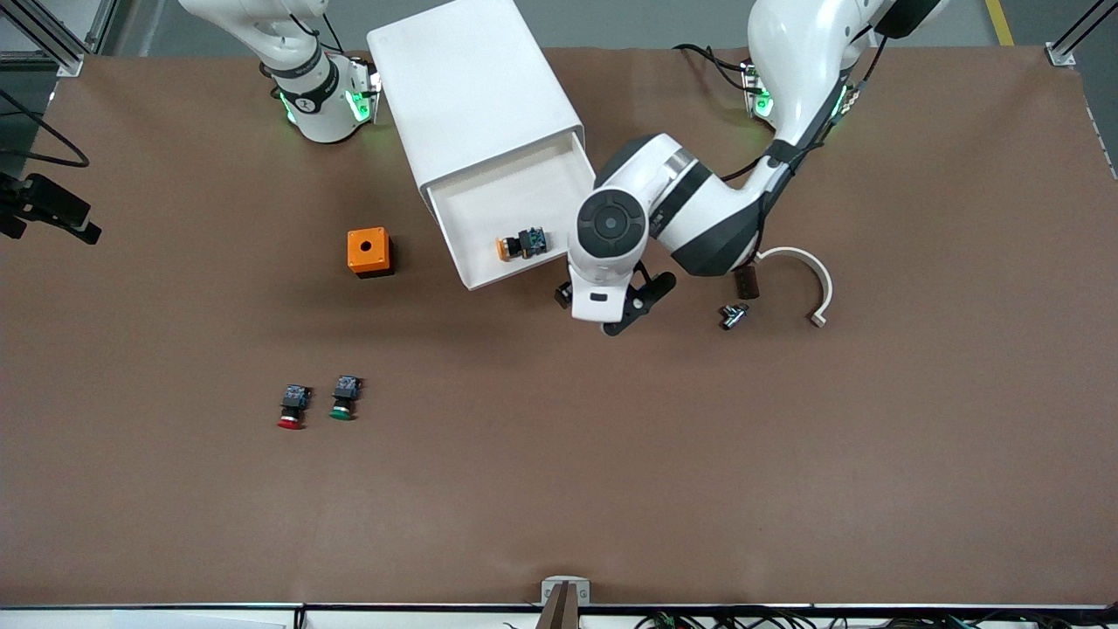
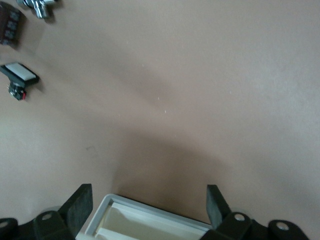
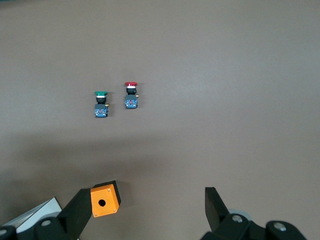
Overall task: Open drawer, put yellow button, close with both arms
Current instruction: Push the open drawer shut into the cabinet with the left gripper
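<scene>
Yellow button [image 1: 517,245] already lies in the open drawer [image 1: 511,214], near its front wall, so closing is the step in hand. The left claw [image 1: 611,307] hangs empty, fingers spread wide, just beside the drawer's front corner; the right claw [image 3: 145,207], also spread and empty, waits far from the cabinet [image 1: 472,87]. I would set both against the drawer front and push evenly, straight inward. No legible writing shows.

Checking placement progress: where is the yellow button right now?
In the front view, the yellow button lies inside the open drawer, near its front edge, beside the left gripper, which hovers open by the drawer's corner.
</scene>
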